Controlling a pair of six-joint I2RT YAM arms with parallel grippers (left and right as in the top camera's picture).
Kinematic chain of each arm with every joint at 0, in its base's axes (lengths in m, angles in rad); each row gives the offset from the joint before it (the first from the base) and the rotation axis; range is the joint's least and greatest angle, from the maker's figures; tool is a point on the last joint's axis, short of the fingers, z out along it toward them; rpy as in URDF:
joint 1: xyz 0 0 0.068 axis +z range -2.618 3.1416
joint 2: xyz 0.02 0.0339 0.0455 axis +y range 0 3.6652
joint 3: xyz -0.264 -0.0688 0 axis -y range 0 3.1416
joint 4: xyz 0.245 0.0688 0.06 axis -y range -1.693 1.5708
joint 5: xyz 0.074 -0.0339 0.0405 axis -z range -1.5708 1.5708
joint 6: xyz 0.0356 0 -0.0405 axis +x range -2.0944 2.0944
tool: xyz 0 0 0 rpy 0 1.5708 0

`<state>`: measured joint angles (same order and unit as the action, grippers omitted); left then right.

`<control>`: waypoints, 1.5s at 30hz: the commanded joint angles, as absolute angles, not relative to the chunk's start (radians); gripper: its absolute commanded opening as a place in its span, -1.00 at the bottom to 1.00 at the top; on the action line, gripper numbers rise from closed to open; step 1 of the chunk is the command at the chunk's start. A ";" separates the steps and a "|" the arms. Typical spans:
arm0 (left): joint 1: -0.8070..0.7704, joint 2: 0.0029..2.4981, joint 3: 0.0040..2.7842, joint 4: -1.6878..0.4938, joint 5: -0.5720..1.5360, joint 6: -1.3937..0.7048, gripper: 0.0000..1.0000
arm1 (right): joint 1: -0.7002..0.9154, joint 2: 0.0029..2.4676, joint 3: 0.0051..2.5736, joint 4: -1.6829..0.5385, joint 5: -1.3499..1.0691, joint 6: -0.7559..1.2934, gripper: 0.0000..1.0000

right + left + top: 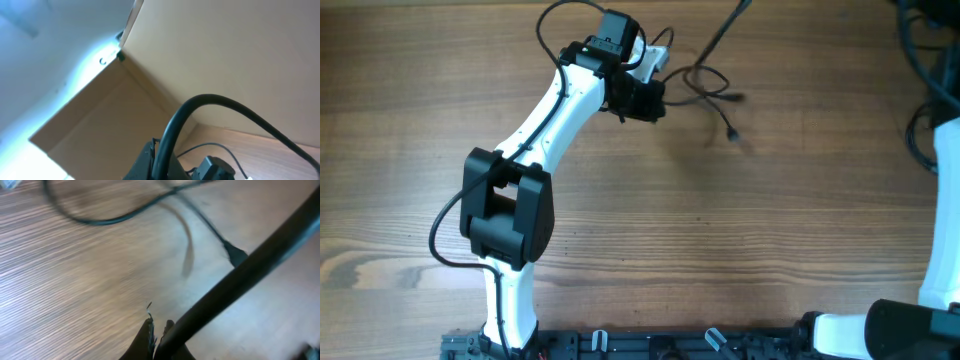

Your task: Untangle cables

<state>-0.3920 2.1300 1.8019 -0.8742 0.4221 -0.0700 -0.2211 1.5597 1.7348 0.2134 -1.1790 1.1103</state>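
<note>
Wood tbl [750, 240] w/ cables [731, 132]; cardboard walls [225, 55]?

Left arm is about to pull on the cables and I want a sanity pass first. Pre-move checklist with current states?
1. Left gripper closed: ok, fingers together.
2. Cord actually pinched in it: cannot tell, the wrist view is blurred.
3. Cables within reach: ok, loose loops right beside the left gripper.
4. Plug end free: ok, it hangs above the bare table with nothing on it.
5. Cords separated: cannot tell, the loops overlap in the overhead view.
6. Right gripper ready to assist: not ok, it is shut and its camera faces away from the table.
</note>
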 commanded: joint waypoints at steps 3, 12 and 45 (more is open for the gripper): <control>-0.390 2.143 1.797 -0.888 0.171 -0.250 -0.92 | -0.284 1.562 1.747 0.377 -1.167 1.375 -0.91; -0.390 2.143 1.797 -0.984 0.073 -0.270 -0.92 | -0.355 1.562 1.747 0.631 -0.953 1.572 -0.91; -0.460 2.143 1.797 -1.007 1.028 -0.085 -0.92 | -0.062 1.565 1.746 0.319 -0.359 1.708 -0.91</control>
<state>-0.4599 2.1300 1.8015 -1.0061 1.0008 -0.1276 -0.0631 1.5608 1.7359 0.2749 -0.4732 1.5692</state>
